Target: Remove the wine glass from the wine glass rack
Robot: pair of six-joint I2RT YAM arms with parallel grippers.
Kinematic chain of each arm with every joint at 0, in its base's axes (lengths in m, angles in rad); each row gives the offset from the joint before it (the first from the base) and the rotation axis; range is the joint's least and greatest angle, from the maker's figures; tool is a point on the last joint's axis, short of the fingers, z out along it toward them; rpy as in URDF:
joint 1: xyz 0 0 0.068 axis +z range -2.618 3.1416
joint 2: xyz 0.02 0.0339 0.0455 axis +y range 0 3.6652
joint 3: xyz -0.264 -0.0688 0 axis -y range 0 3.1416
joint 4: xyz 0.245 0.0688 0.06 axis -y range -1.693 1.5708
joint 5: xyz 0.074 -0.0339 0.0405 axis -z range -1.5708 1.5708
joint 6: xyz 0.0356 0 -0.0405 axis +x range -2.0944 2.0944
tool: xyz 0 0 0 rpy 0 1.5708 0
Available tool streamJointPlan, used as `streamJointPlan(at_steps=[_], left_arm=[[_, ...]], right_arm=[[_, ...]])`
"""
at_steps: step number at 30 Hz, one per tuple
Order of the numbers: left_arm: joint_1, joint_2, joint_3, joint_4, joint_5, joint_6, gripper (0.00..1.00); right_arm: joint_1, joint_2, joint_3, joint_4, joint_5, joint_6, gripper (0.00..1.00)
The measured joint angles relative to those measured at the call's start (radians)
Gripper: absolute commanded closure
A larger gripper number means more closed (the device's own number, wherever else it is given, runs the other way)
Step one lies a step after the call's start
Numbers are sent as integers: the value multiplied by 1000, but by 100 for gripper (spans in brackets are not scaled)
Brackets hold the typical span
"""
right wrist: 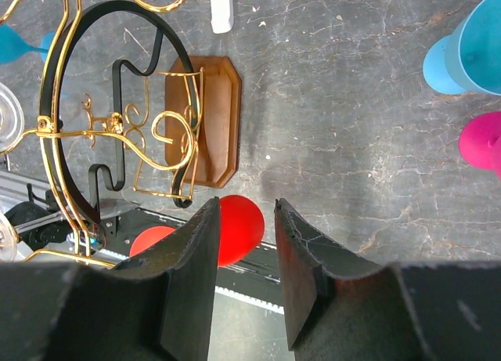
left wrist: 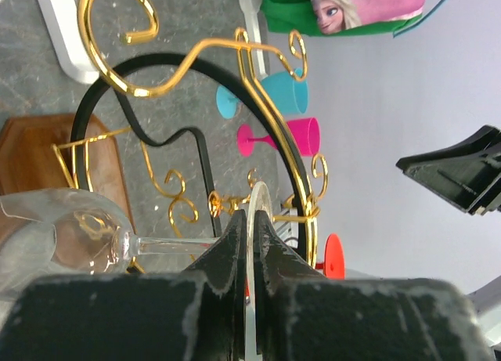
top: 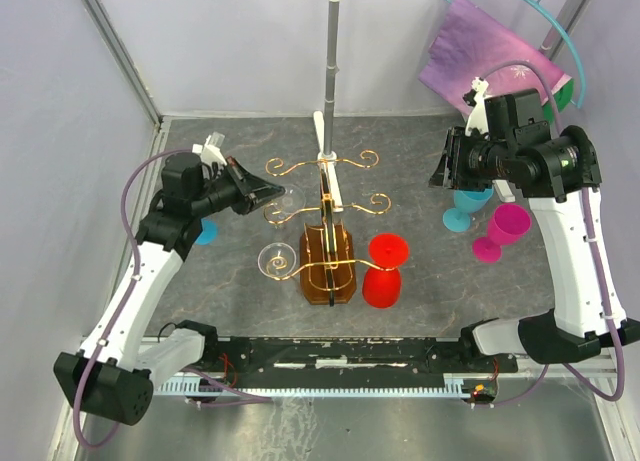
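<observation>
The left pincer (left wrist: 252, 220) is pressed onto the foot of a clear glass (left wrist: 70, 236), with the thin disc caught edge-on between its fingers. Stem and bowl run away from that grip, down toward the table (top: 440, 281). The foot sits among the gold scroll arms on the left side of the rack (top: 325, 281), so the glass is held but, by my reading, not yet off the rack. The right pincer (right wrist: 246, 212) is spread and holds nothing, hovering above the table well to the right of the rack.

The reach and the grip look done. What is left is to draw the foot out along the arms until it is free, then carry the glass clear.

Counted:
- Two arms
- One rack with three pairs of scroll arms
- Two clear glasses
- One red goblet (top: 385, 281), bowl down at the rack's front right; I cannot tell whether it hangs or stands
- Three more goblets on the table: teal (top: 467, 203) and pink (top: 503, 229) just beside each other on the right, and blue (top: 206, 232) mostly hidden under the left arm
- One grey pole (top: 330, 51) behind the rack
</observation>
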Motion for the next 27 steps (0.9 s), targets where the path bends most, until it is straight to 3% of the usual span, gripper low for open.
streamJointPlan(at_steps=[7,16,27], left_arm=[[2,92,35,92,-3,-20,97],[24,190,211,138,9,-23,97],[23,169,223,265,104,-125,97]], right_arm=[[0,1,1,8,-3,8,55],[0,2,2,14,-45,18,49],[0,2,14,-2,-100,24,45]])
